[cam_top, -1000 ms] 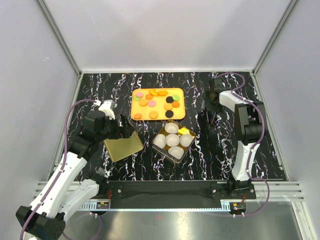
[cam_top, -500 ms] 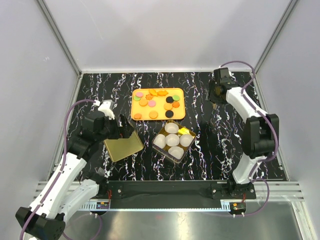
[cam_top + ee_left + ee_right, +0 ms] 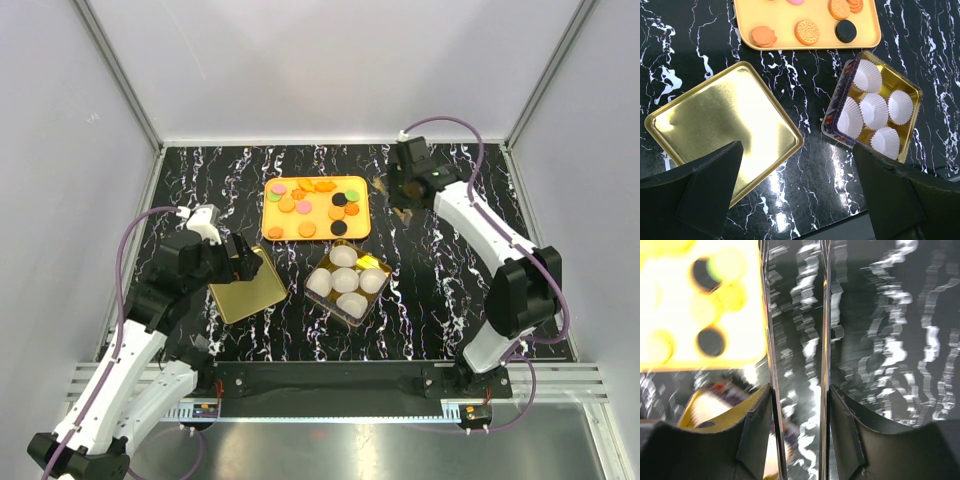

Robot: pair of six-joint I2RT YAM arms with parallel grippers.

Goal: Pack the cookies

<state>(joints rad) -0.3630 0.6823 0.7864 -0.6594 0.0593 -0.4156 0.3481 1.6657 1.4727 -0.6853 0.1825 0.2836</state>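
Observation:
The cookies (image 3: pixel 308 229) are small flat rounds, mostly orange with some green, pink and black, lying on the orange tray (image 3: pixel 318 218). Several of these cookies (image 3: pixel 806 32) show in the left wrist view. The box (image 3: pixel 376 264) of white paper cups (image 3: pixel 873 110) stands in front of the tray. My left gripper (image 3: pixel 796 150) hangs open and empty over the gold lid's far edge. My right gripper (image 3: pixel 799 390) hovers right of the tray, its fingers pressed on two thin metal tong blades (image 3: pixel 826 340). That view is blurred.
The gold lid (image 3: pixel 247 290) lies flat at the left, under my left gripper (image 3: pixel 240 262). My right gripper (image 3: pixel 400 195) is near the tray's far right corner. Grey walls close the black marbled table (image 3: pixel 450 290) on three sides.
My right arm has swung left from the table's right side to the tray's right end, and its jaws have narrowed. The left arm shifted slightly and stays open.

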